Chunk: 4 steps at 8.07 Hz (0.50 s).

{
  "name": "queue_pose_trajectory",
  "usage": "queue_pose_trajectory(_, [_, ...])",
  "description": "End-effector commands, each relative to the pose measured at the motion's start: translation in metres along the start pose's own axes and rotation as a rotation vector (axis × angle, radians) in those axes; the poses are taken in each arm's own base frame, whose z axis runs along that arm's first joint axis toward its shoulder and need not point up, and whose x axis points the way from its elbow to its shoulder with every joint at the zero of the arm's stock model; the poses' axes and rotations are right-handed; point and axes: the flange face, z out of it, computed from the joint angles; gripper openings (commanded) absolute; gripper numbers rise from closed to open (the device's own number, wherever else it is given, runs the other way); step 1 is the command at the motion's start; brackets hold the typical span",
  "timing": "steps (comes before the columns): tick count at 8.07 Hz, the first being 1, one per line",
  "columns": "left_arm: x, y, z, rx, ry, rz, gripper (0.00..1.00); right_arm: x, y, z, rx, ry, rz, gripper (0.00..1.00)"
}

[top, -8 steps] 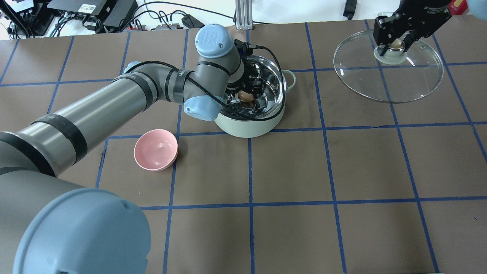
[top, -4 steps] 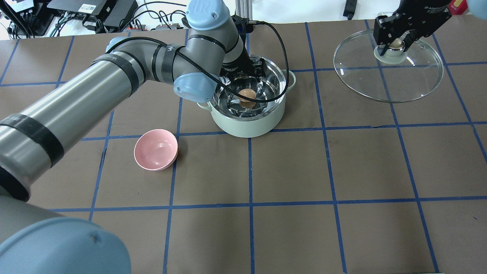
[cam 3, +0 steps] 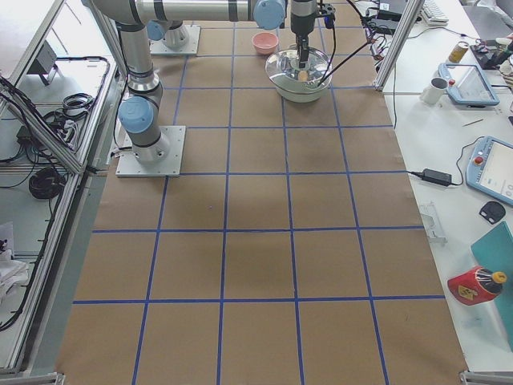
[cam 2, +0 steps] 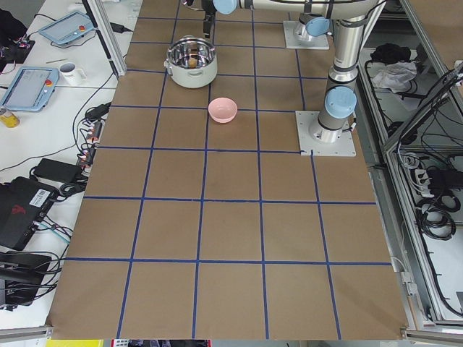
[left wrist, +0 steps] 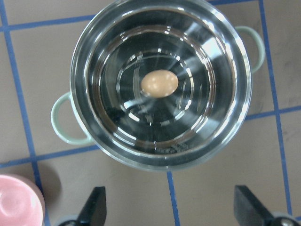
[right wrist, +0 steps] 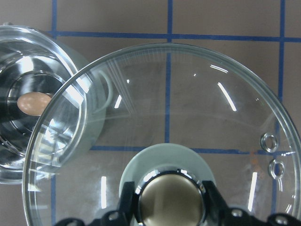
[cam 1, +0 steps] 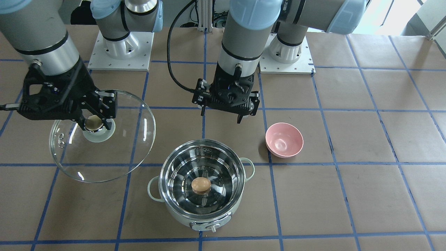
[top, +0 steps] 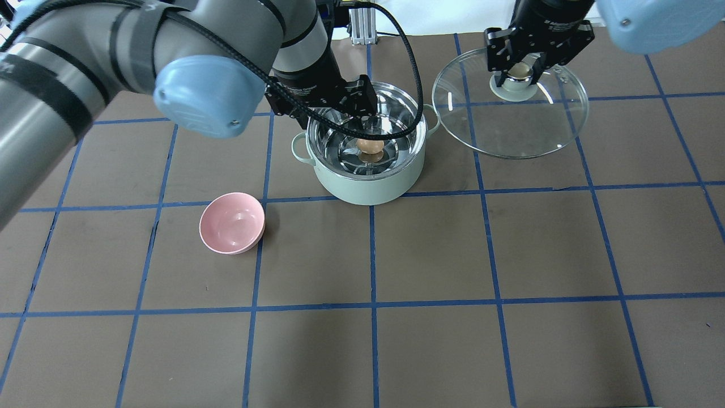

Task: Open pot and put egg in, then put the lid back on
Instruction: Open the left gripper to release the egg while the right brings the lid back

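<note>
The overhead view looks forward and down on the table (top: pixel 430 249) from behind the robot, the front view faces back steeply, two distant side views look along it from either end, and both close wrist views look down, sharing the pot (left wrist: pixel 101 136) and egg (left wrist: pixel 160 83).

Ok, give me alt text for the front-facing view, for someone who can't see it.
An egg lies in the open mint-green pot. At the view's left the right gripper holds the glass lid; the open left gripper hangs behind the pot.
</note>
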Motion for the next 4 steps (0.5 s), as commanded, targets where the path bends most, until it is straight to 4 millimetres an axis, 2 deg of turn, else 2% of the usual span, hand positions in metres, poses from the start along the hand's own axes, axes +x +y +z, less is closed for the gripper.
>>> queue_pose_trajectory(1, [-0.017,0.051,-0.058,-0.085,-0.023,-0.035,1.00,-0.070,0.000,0.016,0.035,-0.012,-0.011,0.00])
queue_pose_trajectory(2, [-0.023,0.055,-0.074,-0.076,-0.036,-0.045,1.00,-0.078,-0.001,0.018,0.052,-0.022,0.026,0.00])
queue_pose_trajectory(3, [-0.034,0.063,-0.086,-0.071,-0.040,-0.065,1.00,-0.100,0.000,0.026,0.057,-0.022,0.009,0.00])
queue_pose_trajectory(4, [-0.055,0.061,-0.095,-0.062,-0.043,-0.107,1.00,-0.116,0.000,0.035,0.062,-0.021,0.011,0.00])
